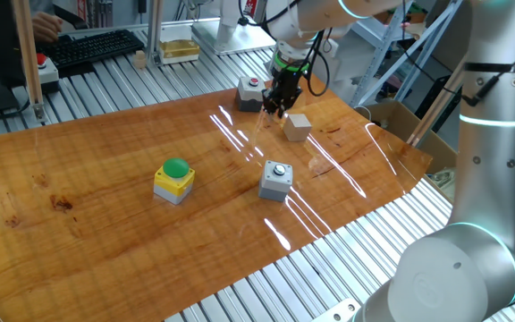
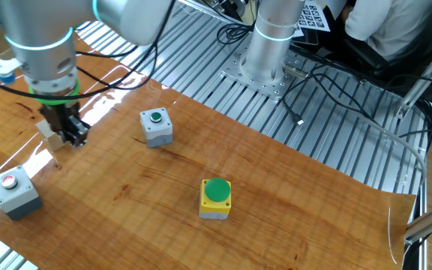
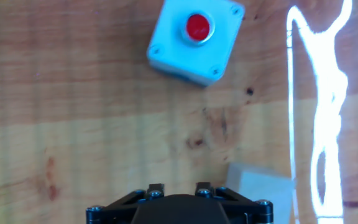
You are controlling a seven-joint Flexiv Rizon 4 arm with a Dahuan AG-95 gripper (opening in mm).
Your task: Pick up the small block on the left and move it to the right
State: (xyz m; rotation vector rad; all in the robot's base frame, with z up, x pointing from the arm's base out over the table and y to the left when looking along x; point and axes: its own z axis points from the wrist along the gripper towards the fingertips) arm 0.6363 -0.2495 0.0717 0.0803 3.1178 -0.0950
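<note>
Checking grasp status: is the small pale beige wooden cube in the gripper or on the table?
On the table. The small pale beige wooden cube rests on the wooden tabletop beside the gripper, not between its fingers.

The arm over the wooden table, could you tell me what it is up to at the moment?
The arm's gripper hangs just above the table, beside the small block, which sits on the wood and is not held. Whether the jaws are open cannot be told. A grey box with a red button stands close behind the gripper, another grey box and a yellow box with a green button further off. The block has not been picked up.
</note>
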